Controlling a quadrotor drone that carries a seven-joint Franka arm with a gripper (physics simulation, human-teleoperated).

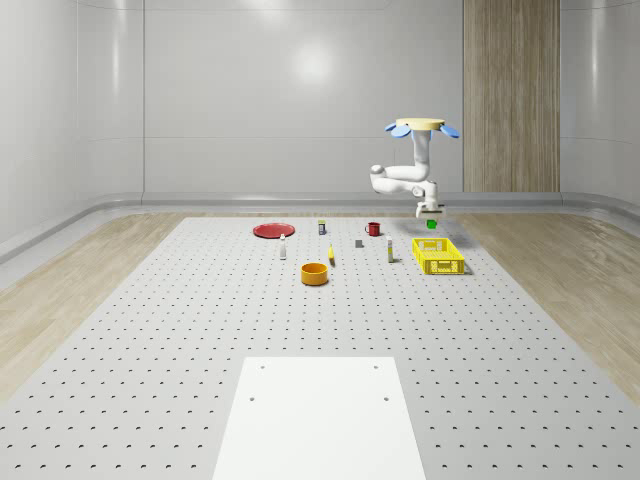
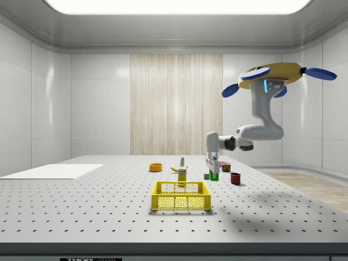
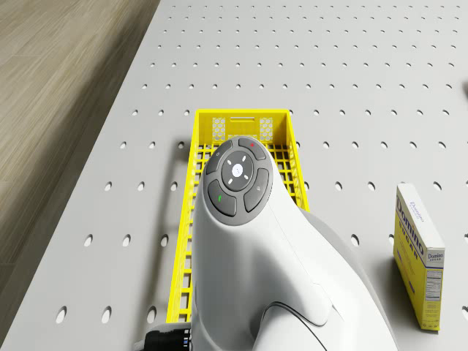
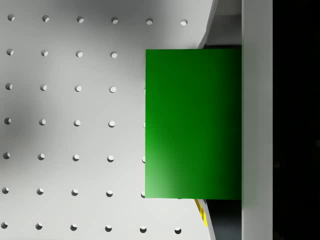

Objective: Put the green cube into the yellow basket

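The green cube (image 1: pixel 432 224) hangs in the air just beyond the far end of the yellow basket (image 1: pixel 438 256), which stands on the perforated table. My gripper (image 1: pixel 431 220) points down and is shut on the cube. The drone (image 1: pixel 421 127) hovers high above this spot, with its white arm bent down below it. In the side view the gripper (image 2: pixel 214 173) holds the cube (image 2: pixel 215 176) a little above table height, just right of the basket (image 2: pixel 181 196). In the wrist view the cube (image 4: pixel 192 125) rests against one finger (image 4: pixel 256 120). The drone view has the arm over the basket (image 3: pixel 189 212).
On the table to the whole-scene view's left of the basket stand a red mug (image 1: pixel 373 228), a red plate (image 1: pixel 273 230), an orange bowl (image 1: pixel 315 273), a banana (image 1: pixel 331 258) and small bottles. A yellow box (image 3: pixel 418 252) lies near the basket. A white panel (image 1: pixel 320 415) lies at the front.
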